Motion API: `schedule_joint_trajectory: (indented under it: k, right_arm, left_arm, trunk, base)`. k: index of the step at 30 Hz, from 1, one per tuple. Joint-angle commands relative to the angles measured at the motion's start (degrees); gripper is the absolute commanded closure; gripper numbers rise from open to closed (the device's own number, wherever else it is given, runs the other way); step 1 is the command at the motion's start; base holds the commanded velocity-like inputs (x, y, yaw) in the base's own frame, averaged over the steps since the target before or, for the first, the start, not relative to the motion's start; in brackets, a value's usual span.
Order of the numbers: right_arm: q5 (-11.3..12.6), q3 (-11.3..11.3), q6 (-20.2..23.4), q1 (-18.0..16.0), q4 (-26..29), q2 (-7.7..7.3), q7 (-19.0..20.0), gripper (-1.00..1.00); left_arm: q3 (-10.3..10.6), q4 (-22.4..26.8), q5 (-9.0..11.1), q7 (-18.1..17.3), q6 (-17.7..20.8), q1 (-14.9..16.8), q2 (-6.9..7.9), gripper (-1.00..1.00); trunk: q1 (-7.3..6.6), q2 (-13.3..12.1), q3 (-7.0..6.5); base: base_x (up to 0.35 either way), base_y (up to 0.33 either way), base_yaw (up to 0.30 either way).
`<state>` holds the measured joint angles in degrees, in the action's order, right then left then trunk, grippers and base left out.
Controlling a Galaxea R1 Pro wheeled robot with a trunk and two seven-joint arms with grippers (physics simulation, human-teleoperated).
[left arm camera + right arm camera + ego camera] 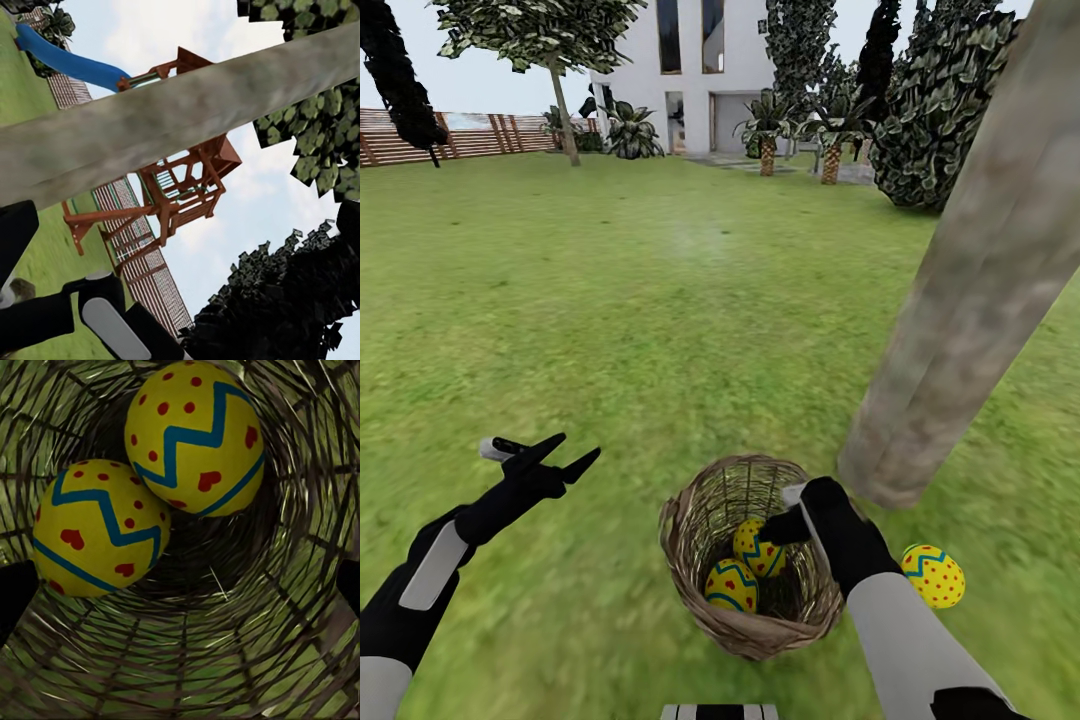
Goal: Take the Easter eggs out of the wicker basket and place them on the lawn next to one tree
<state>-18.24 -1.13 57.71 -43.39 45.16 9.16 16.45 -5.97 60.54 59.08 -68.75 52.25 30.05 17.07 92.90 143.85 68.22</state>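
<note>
Here, the lawn (660, 300) spreads wide and green ahead of me to a brown slatted fence (470, 135) and a white house (710, 70) at the far side of the garden. A thick, pale grey-beige tree trunk (970, 290) rises at my right and leans across the head view; its foot meets the grass just beside the wicker basket (690, 540). In the left wrist view the same trunk (172, 120) crosses the picture, with a red-brown wooden play tower (180, 195) and a blue slide (67, 60) beyond it.

The basket stands upright on the grass right before me. Two Easter eggs lie inside and touch each other: one (758, 547) is deeper in, the other (732, 585) is nearer my side. In the right wrist view they sit against the woven wall (180, 660), the upper egg (195, 439) overlapping the lower one (97, 529). The third egg (932, 576) rests on the lawn outside the basket, near the foot of the trunk.

My right end effector (792, 522) is at the basket's mouth, pointing down at the eggs; I cannot tell how wide its fingers stand, and it grips nothing that I can see. My left end effector (565, 455) hovers over bare grass well left of the basket, its fingers spread apart and empty.
</note>
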Motion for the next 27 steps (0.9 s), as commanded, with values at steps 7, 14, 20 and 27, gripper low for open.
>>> schedule_joint_trajectory:
  k: [7,14,20,27]
  right_arm:
    - [2.8,0.2,0.1,0.0,-1.2,0.07,0.6,-1.0]
    - [2.9,0.2,0.2,0.0,-1.2,0.07,0.6,-1.0]
    - [2.7,0.0,-0.1,0.0,-1.1,0.03,0.5,-1.0]
    - [2.7,-1.9,-0.6,0.0,-1.2,0.11,-0.9,-1.0]
  left_arm:
    - [0.0,-0.6,0.3,0.2,0.4,0.0,-0.07,-1.0]
    - [0.0,-0.6,0.3,0.2,0.4,0.0,-0.03,-1.0]
    - [0.0,-0.5,0.3,0.1,0.4,0.0,-0.05,-1.0]
    - [0.0,-0.5,0.2,0.1,0.4,0.0,-0.1,-1.0]
  trunk:
    - [-0.01,0.0,-0.09]
    - [-0.01,0.0,-0.48]
    - [-0.01,0.0,-0.52]
    - [0.09,0.1,0.36]
  base:
    - [0.0,0.228,-0.056]
    - [0.0,0.279,-0.209]
    - [0.0,0.047,-0.039]
    - [0.0,0.002,-0.002]
